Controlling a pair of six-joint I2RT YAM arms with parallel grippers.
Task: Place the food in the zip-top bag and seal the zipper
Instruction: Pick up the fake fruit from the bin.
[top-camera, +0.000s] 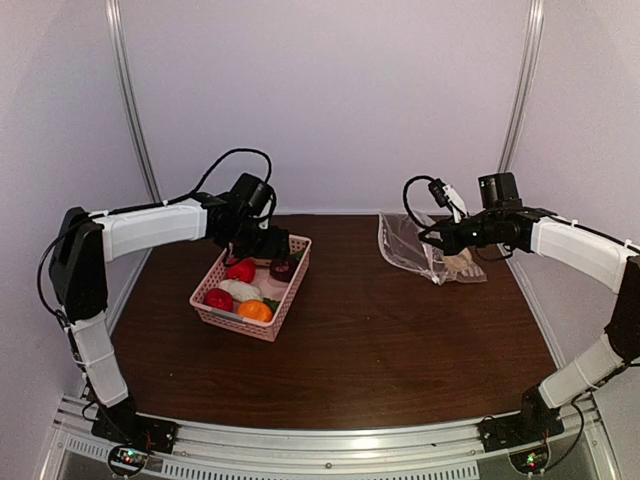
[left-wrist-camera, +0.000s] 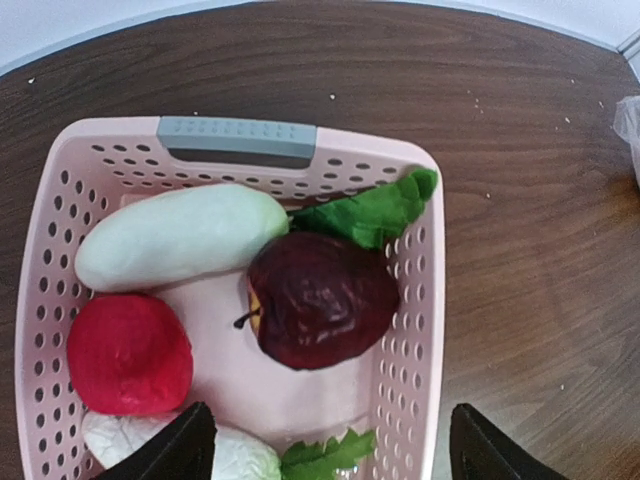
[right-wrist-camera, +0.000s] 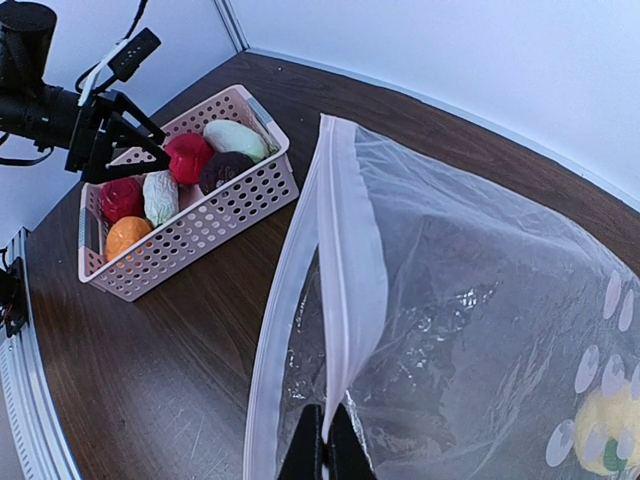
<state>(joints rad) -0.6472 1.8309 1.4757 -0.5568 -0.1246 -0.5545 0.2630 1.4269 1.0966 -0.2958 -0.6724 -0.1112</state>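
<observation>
Most of the food (top-camera: 243, 288) lay in the pink basket (top-camera: 232, 320), left of centre on the table (top-camera: 400, 350). The left wrist view showed a white radish (left-wrist-camera: 180, 240), a dark purple fruit (left-wrist-camera: 320, 300) and a red fruit (left-wrist-camera: 130, 355). The top view added an orange piece (top-camera: 255, 311) at the near end. The bag (top-camera: 410, 240) was well apart on the right, lifted by one edge. Something yellow (right-wrist-camera: 598, 432) showed through its lower corner. It was probably inside already, though it might have been behind the plastic.

Your right gripper (right-wrist-camera: 325, 455) was pressed together, pinching the bag at its mouth edge, right on the zipper (right-wrist-camera: 350, 260). Your left gripper (left-wrist-camera: 330, 440) hung over the basket, spread wide and holding nothing, with the purple fruit just ahead of it.

Watch the spread of that left gripper. One finger sat over the inside of the basket and the other looked to be outside its wall. If you went straight down, you could catch the rim and drag or tip the basket. The fruits were round and smooth, so an off-centre squeeze could pop one out. At the bag, the mouth looked like a narrow slit, so a fruit could hit the lip and roll off across the table. The thin plastic could also slip out of so small a pinch.

I could not tell whether you held one layer of the mouth or both. A white cabbage was cut off at the bottom of the left wrist view. The top view was too small to count the pieces.
</observation>
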